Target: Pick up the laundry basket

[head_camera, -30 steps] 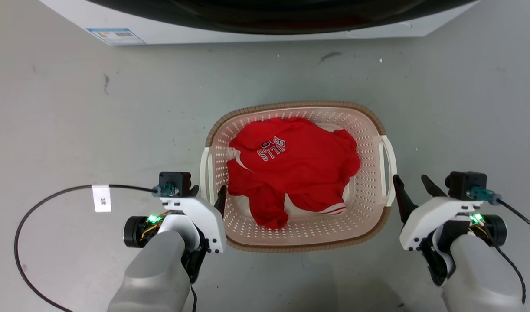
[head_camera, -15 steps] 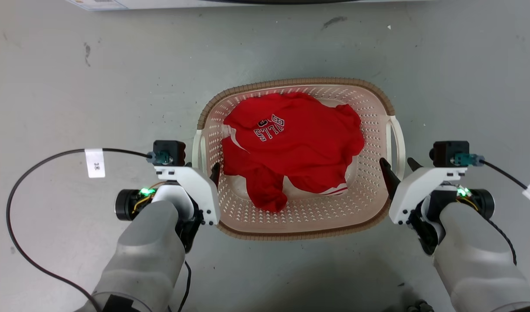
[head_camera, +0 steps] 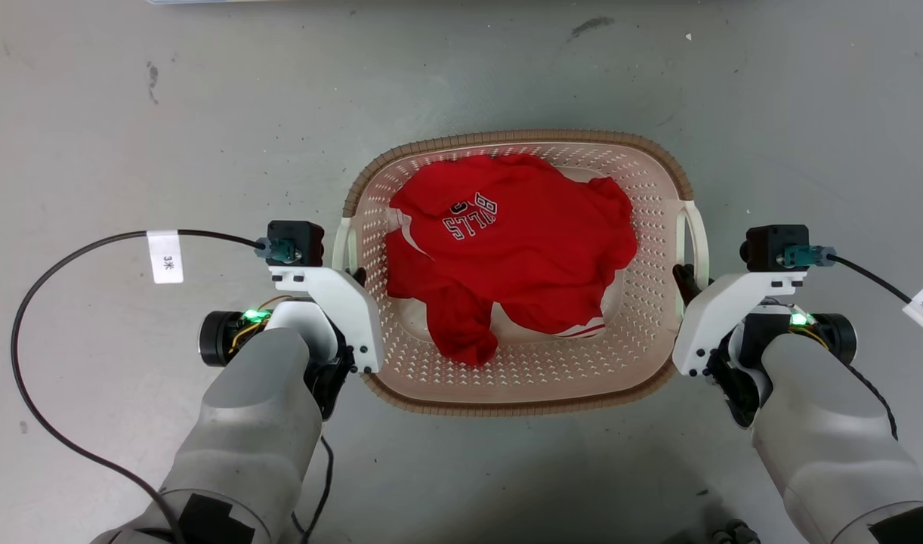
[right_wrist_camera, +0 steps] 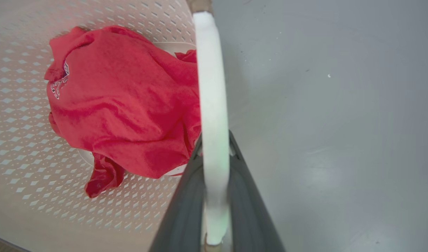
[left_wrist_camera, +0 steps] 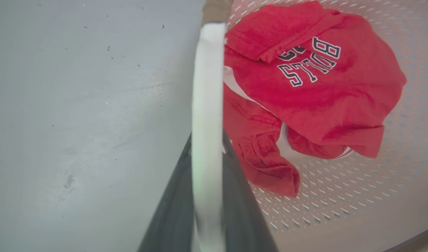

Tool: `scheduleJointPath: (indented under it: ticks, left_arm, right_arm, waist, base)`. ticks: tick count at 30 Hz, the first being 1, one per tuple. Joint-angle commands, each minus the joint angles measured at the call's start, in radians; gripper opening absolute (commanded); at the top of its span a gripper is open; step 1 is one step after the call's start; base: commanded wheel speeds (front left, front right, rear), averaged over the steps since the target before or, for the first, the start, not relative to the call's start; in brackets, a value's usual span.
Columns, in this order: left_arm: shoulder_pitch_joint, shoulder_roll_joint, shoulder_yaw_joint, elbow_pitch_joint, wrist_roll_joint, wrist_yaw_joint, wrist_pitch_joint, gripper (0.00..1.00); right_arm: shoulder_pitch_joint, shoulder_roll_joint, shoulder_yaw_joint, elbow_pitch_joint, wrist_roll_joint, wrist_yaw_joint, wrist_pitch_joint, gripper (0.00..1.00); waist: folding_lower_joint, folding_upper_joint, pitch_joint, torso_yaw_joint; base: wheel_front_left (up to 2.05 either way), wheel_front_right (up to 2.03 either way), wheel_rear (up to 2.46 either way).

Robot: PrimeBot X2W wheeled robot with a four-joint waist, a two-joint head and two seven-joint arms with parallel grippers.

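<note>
Laundry basket (head_camera: 522, 394) on floor (head_camera: 129, 113), middle, red shirt (head_camera: 507, 242) inside. Left gripper (head_camera: 356, 276) clamped on left handle (head_camera: 342, 245), right gripper (head_camera: 688, 276) clamped on right handle (head_camera: 700, 242). One each side so basket likely lifts flat, no tipping.

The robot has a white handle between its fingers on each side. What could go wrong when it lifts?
1. The left gripper and right gripper each pinch only a thin, smooth loop, the left handle and right handle; either might slip out under load.
2. If the arms rise unevenly, the laundry basket could tilt and the loosely heaped red shirt slide.
3. The black cable looping beside the left arm might snag.
</note>
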Motion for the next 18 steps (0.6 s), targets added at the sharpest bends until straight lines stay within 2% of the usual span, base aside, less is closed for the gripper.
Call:
scheduleJointPath:
  ticks: [1, 9, 18]
  left_arm:
    - [-0.007, 0.002, -0.005, 0.004, -0.006, -0.003, 0.000, 0.00]
    - [-0.002, -0.003, -0.020, 0.006, -0.029, -0.010, -0.002, 0.00]
    - [0.027, -0.009, -0.050, 0.006, -0.065, -0.013, 0.046, 0.00]
  right_arm:
    - [-0.017, 0.002, 0.010, 0.003, 0.019, 0.000, 0.003, 0.00]
    - [-0.009, -0.002, 0.059, -0.001, 0.080, 0.000, 0.007, 0.00]
    - [0.034, 0.013, 0.136, -0.027, 0.158, 0.001, 0.064, 0.00]
  waist:
    - [-0.0001, 0.0000, 0.000, 0.001]
    - [-0.0001, 0.0000, -0.014, 0.003]
    - [-0.0001, 0.0000, -0.114, 0.007]
  base:
    - [0.00, 0.00, 0.00]
    - [0.00, 0.00, 0.00]
    - [0.00, 0.00, 0.00]
